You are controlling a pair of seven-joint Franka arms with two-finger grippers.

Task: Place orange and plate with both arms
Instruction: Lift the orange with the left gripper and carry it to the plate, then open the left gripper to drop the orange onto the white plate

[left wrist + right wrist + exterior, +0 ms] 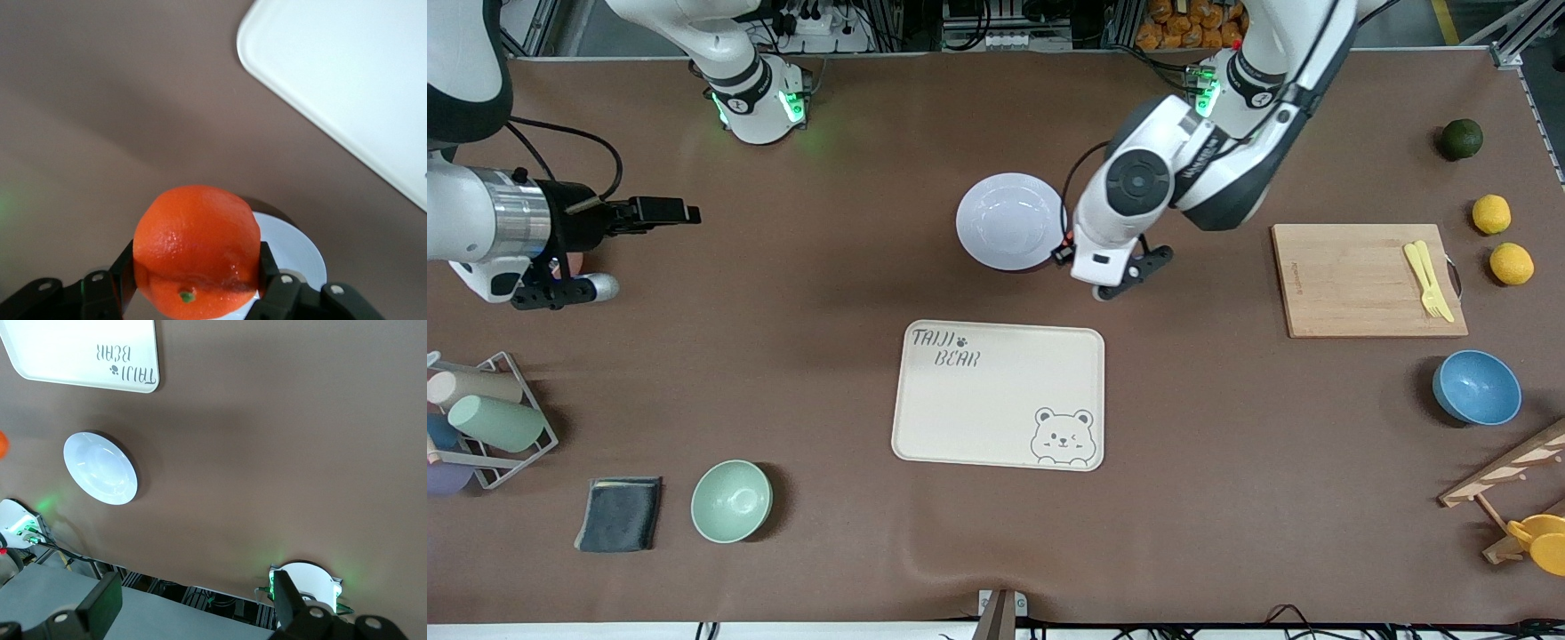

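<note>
My left gripper (pixel 197 280) is shut on the orange (pixel 197 250), a small round bright fruit, and holds it over the edge of the plate at the left arm's side. In the front view this gripper (pixel 1063 252) is mostly hidden under its own wrist. The pale lavender-white plate (pixel 1009 222) lies on the table, farther from the front camera than the cream tray. It also shows in the left wrist view (pixel 300 253) and the right wrist view (pixel 100 468). My right gripper (pixel 663 212) is open and empty, up in the air toward the right arm's end of the table; its fingers (pixel 100 603) stand wide apart.
The cream bear tray (pixel 998 394) lies mid-table. A cutting board (pixel 1360 280) with a yellow fork, two lemons (pixel 1491 214), a dark green fruit (pixel 1461 139) and a blue bowl (pixel 1476 387) are at the left arm's end. A mint bowl (pixel 731 500), a grey cloth (pixel 619 514) and a cup rack (pixel 489 422) are at the right arm's end.
</note>
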